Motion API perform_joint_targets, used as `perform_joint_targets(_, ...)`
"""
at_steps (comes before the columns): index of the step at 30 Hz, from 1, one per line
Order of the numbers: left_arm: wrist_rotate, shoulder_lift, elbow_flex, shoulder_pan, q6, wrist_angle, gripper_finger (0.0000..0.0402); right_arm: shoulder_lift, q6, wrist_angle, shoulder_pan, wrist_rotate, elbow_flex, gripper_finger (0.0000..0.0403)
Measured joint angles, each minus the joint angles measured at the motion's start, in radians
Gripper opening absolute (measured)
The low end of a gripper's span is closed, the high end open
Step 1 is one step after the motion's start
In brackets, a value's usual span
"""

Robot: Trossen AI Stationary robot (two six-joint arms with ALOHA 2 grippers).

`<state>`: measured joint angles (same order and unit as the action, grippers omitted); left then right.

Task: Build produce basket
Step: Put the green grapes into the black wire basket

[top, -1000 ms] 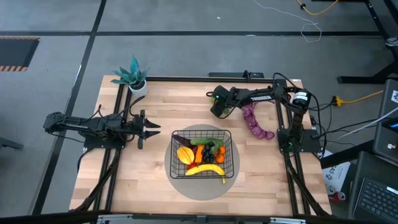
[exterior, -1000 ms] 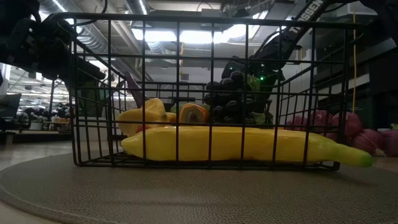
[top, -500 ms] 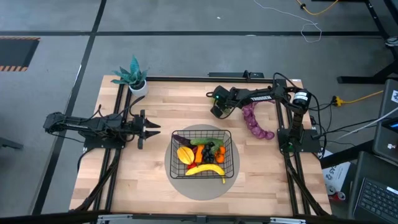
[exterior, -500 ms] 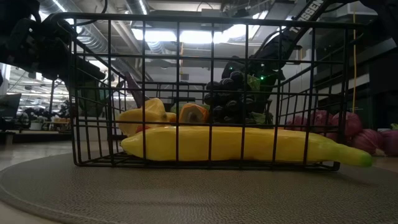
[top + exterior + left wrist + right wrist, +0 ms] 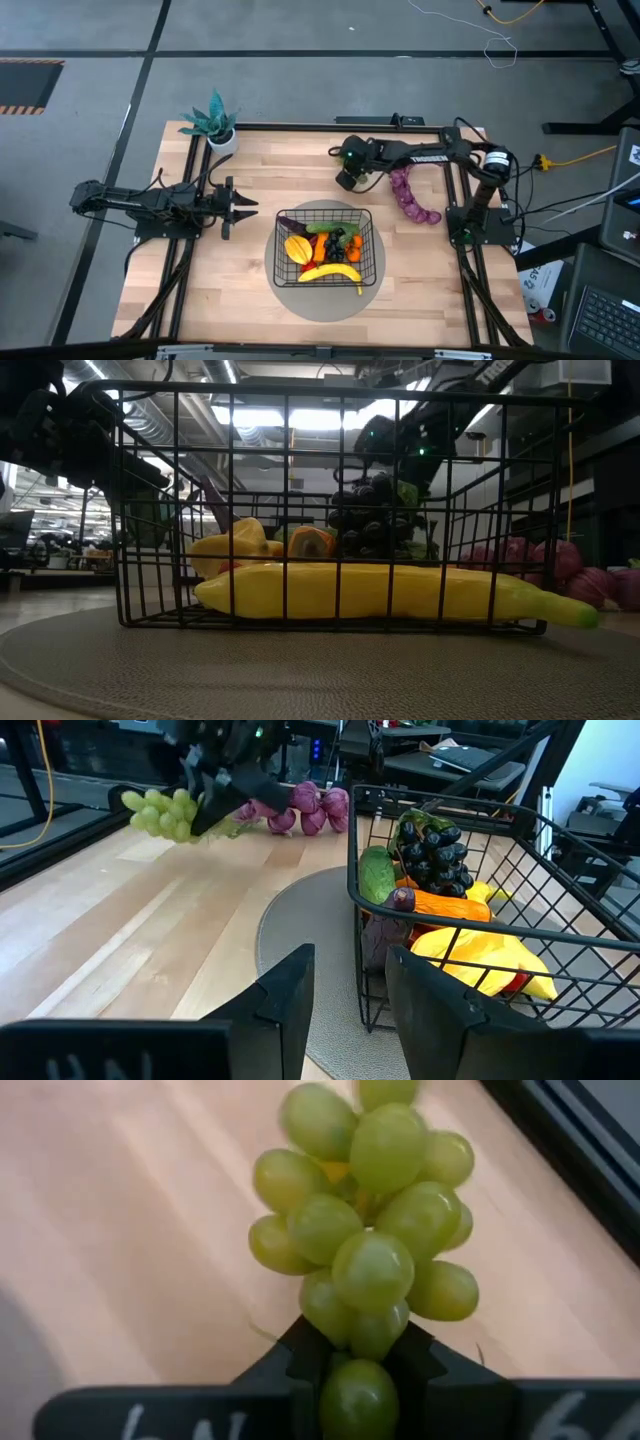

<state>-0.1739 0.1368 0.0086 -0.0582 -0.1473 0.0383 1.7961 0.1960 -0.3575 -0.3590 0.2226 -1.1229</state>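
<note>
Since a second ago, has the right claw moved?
Yes. The right claw, shut on the green grapes, has risen: in the low view it sits higher against the basket rim.

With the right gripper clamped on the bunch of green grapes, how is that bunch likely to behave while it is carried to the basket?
The bunch of green toy grapes is pinched at one end by the right gripper, so the rest probably hangs and may swing. Its smooth round grapes look slippery; the hold could shift. In the left wrist view it hangs off the wooden table, so it seems light.
</note>
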Motion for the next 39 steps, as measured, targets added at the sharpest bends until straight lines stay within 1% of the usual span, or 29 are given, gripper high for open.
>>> perform_joint_targets(9,0.0,0.0,0.0,0.0,0.0,0.0,0.0121,-0.073,-0.074,0.084,0.073,-0.091,-0.024,0.0058)
perform_joint_targets(11,0.0,0.0,0.0,0.0,0.0,0.0,0.0121,-0.085,-0.102,0.137,0.091,-0.153,-0.028,0.0058)
perform_joint_targets(14,0.0,0.0,0.0,0.0,0.0,0.0,0.0121,-0.099,-0.133,0.216,0.125,-0.299,-0.029,0.0058)
perform_joint_targets(17,0.0,0.0,0.0,0.0,0.0,0.0,0.0121,-0.109,-0.151,0.282,0.163,-0.416,-0.029,0.0058)
perform_joint_targets(22,0.0,0.0,0.0,0.0,0.0,0.001,0.0121,-0.12,-0.153,0.376,0.229,-0.55,-0.029,0.0058)
perform_joint_targets(24,0.0,0.0,0.0,0.0,0.0,0.0,0.0121,-0.121,-0.153,0.41,0.257,-0.583,-0.029,0.0058)
perform_joint_targets(29,0.0,0.0,0.0,0.0,0.0,0.0,0.0121,-0.119,-0.159,0.407,0.325,-0.592,-0.03,0.0058)
perform_joint_targets(34,0.0,0.0,0.0,0.0,0.0,0.0,0.0121,-0.119,-0.202,0.406,0.391,-0.59,-0.03,0.0058)
perform_joint_targets(36,0.0,0.0,0.0,0.0,0.0,0.0,0.0121,-0.119,-0.205,0.407,0.414,-0.57,-0.03,0.0058)
perform_joint_targets(39,0.0,0.0,0.0,0.0,0.0,0.0,0.0121,-0.119,-0.204,0.403,0.443,-0.501,-0.03,0.0059)
